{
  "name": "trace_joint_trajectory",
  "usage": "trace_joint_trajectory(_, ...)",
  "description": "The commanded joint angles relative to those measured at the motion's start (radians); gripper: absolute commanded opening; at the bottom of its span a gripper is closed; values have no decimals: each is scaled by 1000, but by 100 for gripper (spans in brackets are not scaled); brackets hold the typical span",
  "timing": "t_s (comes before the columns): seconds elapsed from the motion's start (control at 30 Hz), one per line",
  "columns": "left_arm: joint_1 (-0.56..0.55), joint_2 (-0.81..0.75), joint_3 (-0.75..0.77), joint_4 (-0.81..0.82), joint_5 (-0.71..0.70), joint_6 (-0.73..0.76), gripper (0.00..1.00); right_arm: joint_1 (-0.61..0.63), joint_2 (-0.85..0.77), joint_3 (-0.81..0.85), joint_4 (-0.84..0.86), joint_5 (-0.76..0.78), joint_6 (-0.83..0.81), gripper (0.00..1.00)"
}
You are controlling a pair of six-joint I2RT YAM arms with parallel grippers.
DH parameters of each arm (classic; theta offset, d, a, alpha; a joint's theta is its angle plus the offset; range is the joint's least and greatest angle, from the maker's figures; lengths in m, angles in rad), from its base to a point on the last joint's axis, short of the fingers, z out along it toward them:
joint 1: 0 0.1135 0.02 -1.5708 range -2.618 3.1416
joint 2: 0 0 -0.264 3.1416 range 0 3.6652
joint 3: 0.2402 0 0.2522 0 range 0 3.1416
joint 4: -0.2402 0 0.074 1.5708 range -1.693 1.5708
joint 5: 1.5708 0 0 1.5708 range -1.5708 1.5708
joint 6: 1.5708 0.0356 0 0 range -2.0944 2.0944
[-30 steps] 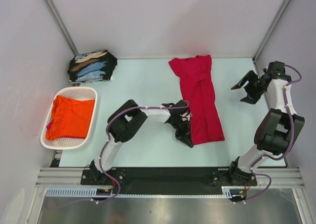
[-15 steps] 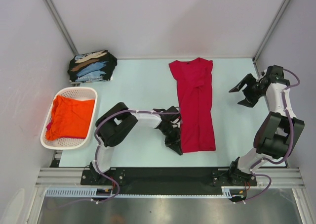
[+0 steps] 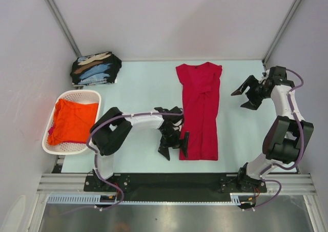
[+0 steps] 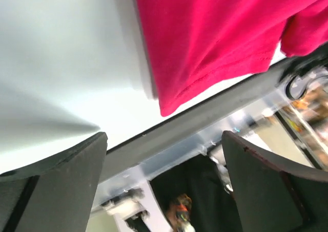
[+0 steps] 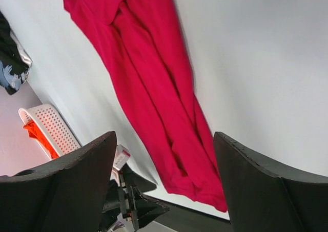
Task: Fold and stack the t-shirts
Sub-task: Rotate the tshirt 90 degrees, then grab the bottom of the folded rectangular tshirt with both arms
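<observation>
Table (image 3: 143, 88): pale.
Red t-shirt (image 3: 200, 109): mid-table, a long narrow strip, collar far, hem near. Risk: a one-layer pinch would pull the lengthwise fold open.
Basket (image 3: 77, 92): left, holding the orange t-shirt (image 3: 74, 122).
Black t-shirts (image 3: 95, 68): stacked far left.
Left gripper (image 3: 174, 147): jaws wide, empty, beside the hem (only its wrist view shows the hem corner almost at the table's near edge).
Right gripper (image 3: 241, 100): spread, empty, far right.

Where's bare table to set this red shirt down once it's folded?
Widest bare patch: far-centre table, between the black stack and the red t-shirt. A narrower strip runs between shirt and right arm. Crowded: the basket at the left edge, and the shirt's near hem by the left arm.
</observation>
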Motion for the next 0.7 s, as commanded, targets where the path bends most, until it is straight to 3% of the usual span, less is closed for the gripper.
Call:
trace_joint_trajectory(0.0, 4, -72, 170, -143, -196, 118, 99, 37, -10, -3, 33, -61, 2, 82)
trace_joint_trajectory(0.2, 4, -49, 367, -143, -256, 119, 99, 69, -4, -20, 4, -38, -19, 81)
trace_joint_trajectory(0.33, -8, 53, 547, -104, -181, 126, 89, 69, -9, -29, -3, -26, -27, 81)
trace_joint_trajectory(0.43, -34, 168, 688, -173, -140, 152, 82, 68, -6, -27, -3, -11, -27, 81)
trace_joint_trajectory(0.67, -130, 284, 776, -239, -80, 198, 70, 54, -1, -38, 1, 19, -26, 81)
